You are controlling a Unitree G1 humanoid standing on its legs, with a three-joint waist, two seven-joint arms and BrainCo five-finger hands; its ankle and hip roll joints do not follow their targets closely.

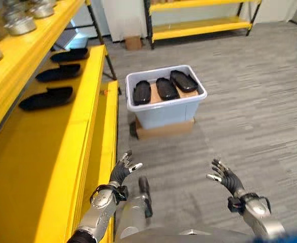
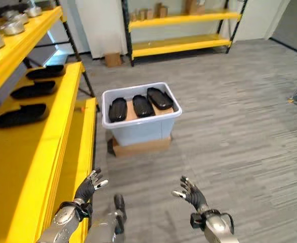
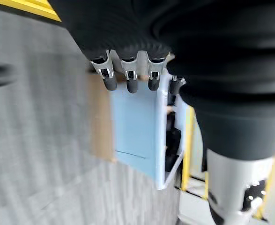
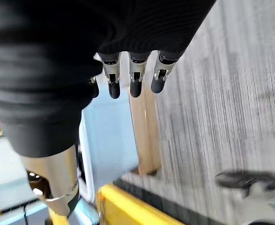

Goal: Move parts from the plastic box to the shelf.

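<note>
A pale blue plastic box (image 1: pixel 163 114) stands on a flat cardboard base (image 1: pixel 164 129) on the grey floor, some way ahead of me. Three long black parts (image 1: pixel 163 88) lie side by side inside it. Three more black parts (image 1: pixel 48 97) rest in a row on the yellow shelf (image 1: pixel 57 152) at my left. My left hand (image 1: pixel 122 170) hovers low beside the shelf's front edge, fingers relaxed and empty. At the lower right my right hand (image 1: pixel 228 178) is also open and holds nothing. Both hands are well short of the box (image 3: pixel 137 126).
Silver metal bowls (image 1: pixel 20 24) sit on the upper yellow shelf level at the left. Another yellow rack (image 1: pixel 201 20) stands at the back of the room, with a small cardboard box (image 1: pixel 133 42) beside it. Grey floor stretches to the right of the plastic box.
</note>
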